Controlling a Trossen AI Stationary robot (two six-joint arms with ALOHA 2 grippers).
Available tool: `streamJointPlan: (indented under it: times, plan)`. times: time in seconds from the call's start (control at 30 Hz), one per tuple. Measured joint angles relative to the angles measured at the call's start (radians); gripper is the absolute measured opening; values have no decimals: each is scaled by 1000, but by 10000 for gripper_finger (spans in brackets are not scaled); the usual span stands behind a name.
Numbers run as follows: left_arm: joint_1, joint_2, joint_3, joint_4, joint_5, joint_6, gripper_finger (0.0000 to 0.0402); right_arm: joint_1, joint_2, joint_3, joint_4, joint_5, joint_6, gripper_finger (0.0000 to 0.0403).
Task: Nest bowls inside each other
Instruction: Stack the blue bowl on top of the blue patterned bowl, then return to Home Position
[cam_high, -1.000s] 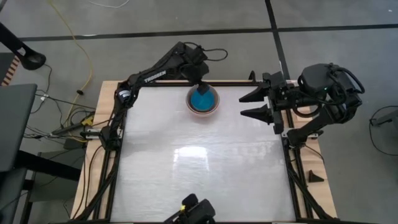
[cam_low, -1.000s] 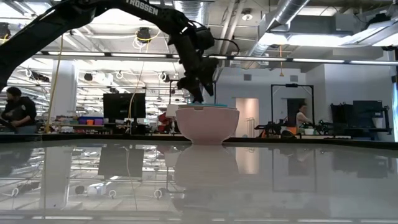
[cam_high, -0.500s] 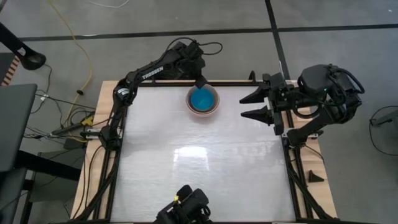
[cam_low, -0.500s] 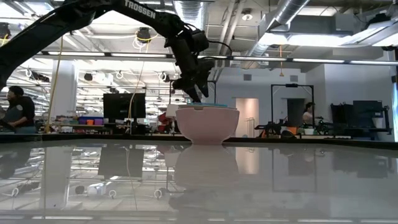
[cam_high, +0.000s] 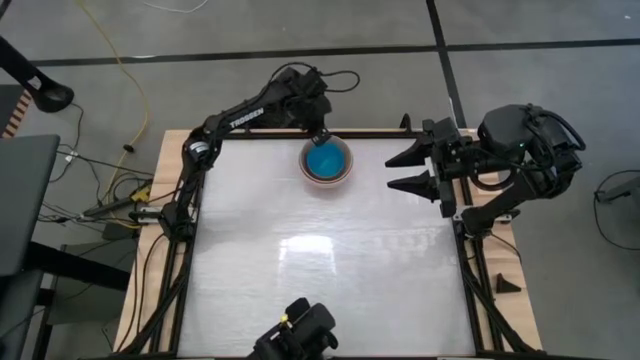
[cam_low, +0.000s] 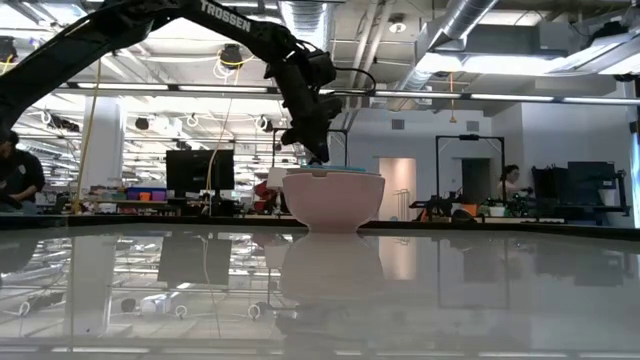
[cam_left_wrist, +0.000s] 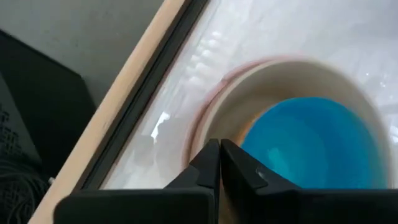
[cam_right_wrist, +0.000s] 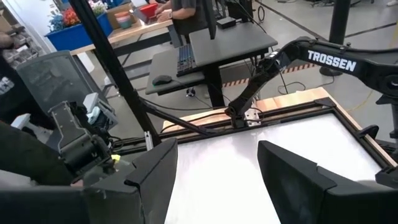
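Several bowls sit nested in one stack at the far middle of the table. The outermost pale pink-white bowl (cam_high: 345, 172) (cam_low: 333, 198) rests on its base, and a blue bowl (cam_high: 325, 160) (cam_left_wrist: 311, 143) lies innermost. My left gripper (cam_high: 322, 136) (cam_low: 319, 158) (cam_left_wrist: 219, 148) is shut with nothing between its fingers. It slants down just over the stack's far-left rim (cam_left_wrist: 208, 118). My right gripper (cam_high: 402, 169) (cam_right_wrist: 217, 168) waits open, raised at the table's right edge.
A dark device (cam_high: 300, 335) sits at the near edge. The glossy white tabletop (cam_high: 320, 260) stretches free between the stack and that edge, inside a wooden frame (cam_high: 175, 150). People (cam_low: 15, 175) move in the room beyond.
My left gripper has shifted only slightly, staying near the bowl stack's far-left rim. Its fingers have shut on nothing. The bowls have stayed where they were.
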Motion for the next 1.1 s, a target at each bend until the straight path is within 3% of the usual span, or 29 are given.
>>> streamJointPlan:
  times: [0.33, 0.8, 1.1]
  plan:
    - [0, 2, -126, 30, -7, -17, 0, 0, 0, 0, 0, 0, 11, 260]
    - [3, -16, -17, 42, -21, -31, 10, 0, 0, 0, -11, 11, 10, 260]
    - [5, -297, -24, 63, 53, -20, 79, 47, -29, 0, -97, 157, -17, 260]
